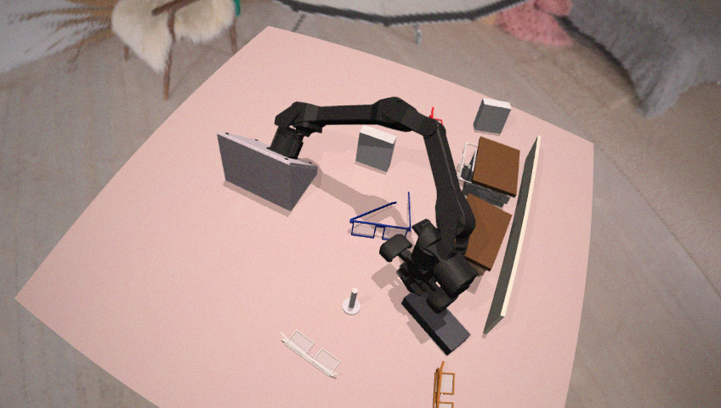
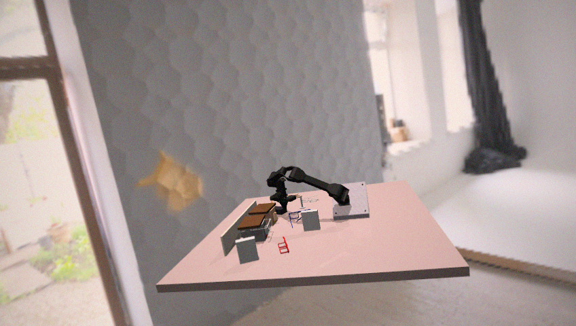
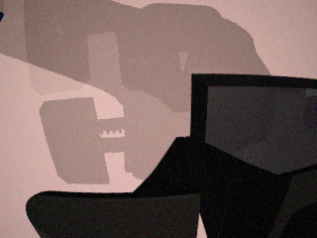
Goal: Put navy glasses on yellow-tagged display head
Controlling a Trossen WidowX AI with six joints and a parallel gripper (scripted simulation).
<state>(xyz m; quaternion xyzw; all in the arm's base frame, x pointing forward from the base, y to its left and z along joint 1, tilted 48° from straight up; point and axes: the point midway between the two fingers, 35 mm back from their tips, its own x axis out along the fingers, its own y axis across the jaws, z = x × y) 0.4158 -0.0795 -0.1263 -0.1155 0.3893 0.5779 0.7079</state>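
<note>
While arm arches high, clenched hand points down near navy glasses.

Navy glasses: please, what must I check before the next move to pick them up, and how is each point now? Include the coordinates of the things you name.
1. Navy glasses [image 1: 379, 225] [image 2: 297, 212] [image 3: 1, 17] off the heads and on the table: ok.
2. Both temples visible in the top view: ok.
3. Tool [image 1: 417, 275] [image 2: 282, 201] [image 3: 184, 145] open for a grasp: not ok, it is shut.
4. Tool holding nothing: ok.
5. Whole navy frame in the wrist view: not ok, only a bit shows at the left edge.
6. Yellow tag found on one of the two brown-topped blocks [image 1: 496, 166] [image 2: 252, 221], probably the heads: cannot tell, no tag is visible.
</note>
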